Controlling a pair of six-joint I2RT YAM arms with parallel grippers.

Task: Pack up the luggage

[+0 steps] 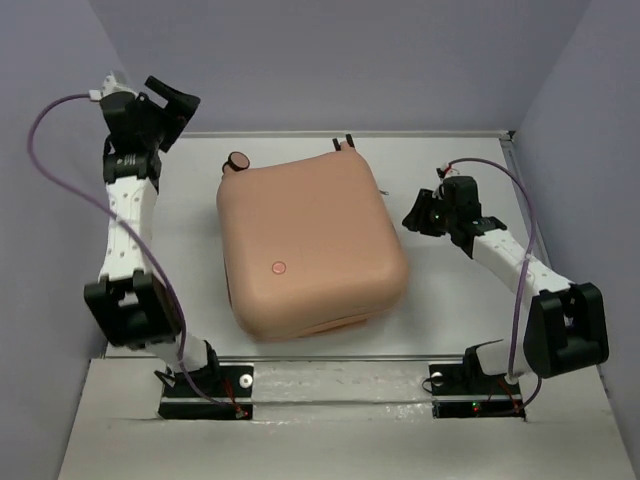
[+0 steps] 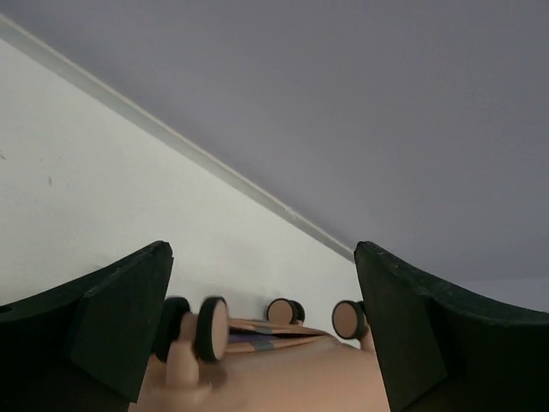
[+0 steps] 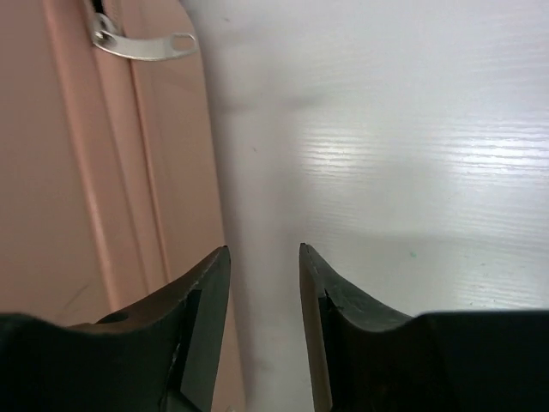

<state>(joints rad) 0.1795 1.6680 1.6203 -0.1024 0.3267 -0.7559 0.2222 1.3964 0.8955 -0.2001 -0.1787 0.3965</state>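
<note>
The peach-pink luggage (image 1: 310,245) lies flat and closed in the middle of the table, its caster wheels (image 1: 239,160) at the far side. In the left wrist view its shell (image 2: 283,378) and wheels (image 2: 210,328) show, with a strip of brown and purple cloth in the seam gap. My left gripper (image 1: 178,108) hangs raised at the far left, open and empty (image 2: 262,257). My right gripper (image 1: 418,215) sits just right of the luggage, open a little and empty (image 3: 264,251). The zipper pull (image 3: 141,45) lies on the seam ahead of it.
The white table (image 1: 460,160) is walled by grey panels on three sides. A metal rail runs along the near edge (image 1: 340,358) by the arm bases.
</note>
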